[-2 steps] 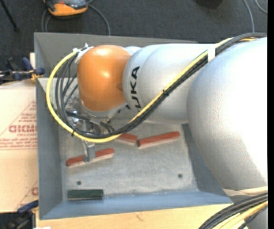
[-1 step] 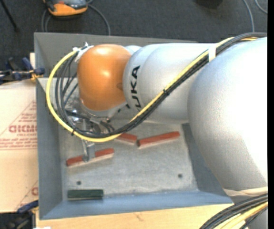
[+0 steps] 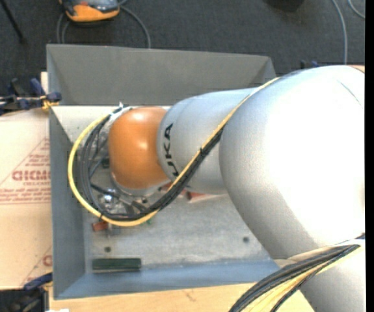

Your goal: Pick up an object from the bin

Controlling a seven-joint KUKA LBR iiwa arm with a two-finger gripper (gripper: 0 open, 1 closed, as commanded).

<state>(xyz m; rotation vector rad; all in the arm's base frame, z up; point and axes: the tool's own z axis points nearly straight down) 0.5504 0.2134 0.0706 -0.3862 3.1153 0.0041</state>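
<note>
Fingers: can't tell whether they're spread or pressed together, they sit under the wrist hardware out of the camera's line. Gripper (image 3: pixel 110 203) is low over the bin (image 3: pixel 154 64) floor, about 9 o'clock from floor centre, close to the left wall.

Left to right:
- Cable loop (image 3: pixel 75 168), yellow and black, part of the robot. It bows out from the wrist toward the left wall, runs round under the gripper at 6 o'clock, then goes back up along the arm to the right.
- Small red-brown piece (image 3: pixel 99 225) on the floor, just beside the bottom of the loop, at 7 o'clock from the gripper. It is the nearest loose thing to the gripper. Shape is small and stubby, no more detail than that. Can't tell whether anything touches it.
- Dark speck (image 3: pixel 107 249) at 6 o'clock from that piece, too small to identify.
- Dark green flat bar (image 3: pixel 116 264), lying lengthwise along the near wall at 7 o'clock of the floor, well apart from the gripper.
- Orange cover (image 3: pixel 134 149) on the wrist, rounded, at 12 o'clock from the gripper.
- Pale red-and-white thing (image 3: pixel 196 196) poking out from under the arm near floor centre, mostly hidden, can't say what it is.
- Second dark speck (image 3: pixel 245 240) at 4 o'clock of the floor, on its own.
- White arm (image 3: pixel 291 155) comes in from 3 o'clock and covers the right half of the bin.
</note>
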